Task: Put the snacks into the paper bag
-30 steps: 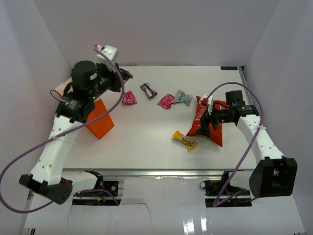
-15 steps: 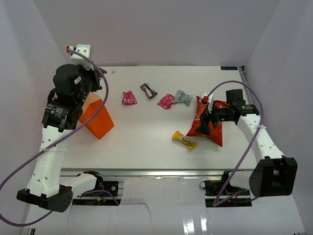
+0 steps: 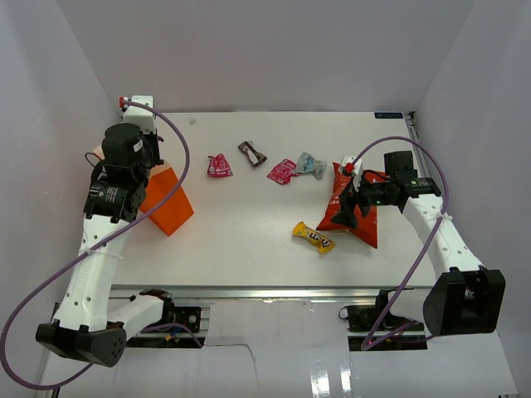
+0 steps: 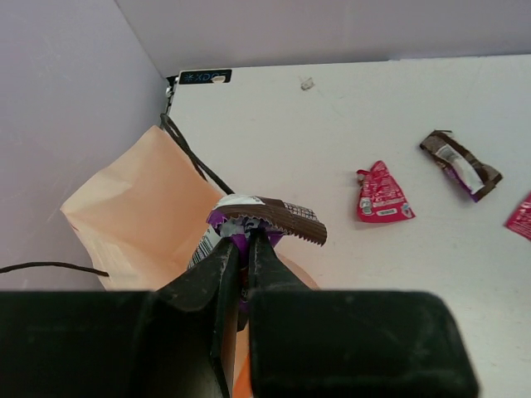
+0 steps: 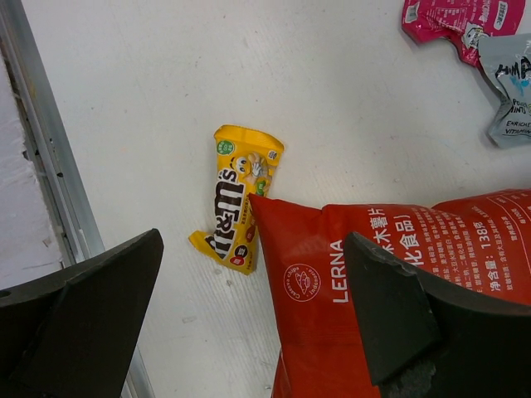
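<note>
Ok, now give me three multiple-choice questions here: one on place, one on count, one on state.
1. Where does the yellow candy pack lie? A) by the far wall B) beside the red crisp bag C) on the floor
2. How many pink sweets lie loose? A) one B) four C) two
3. The left gripper is: A) shut on a dark brown sweet B) open, empty C) shut on a pencil
Answers: B, it sits at the bag's near corner; C, a second lies further right; A, it pinches the wrapper.
</note>
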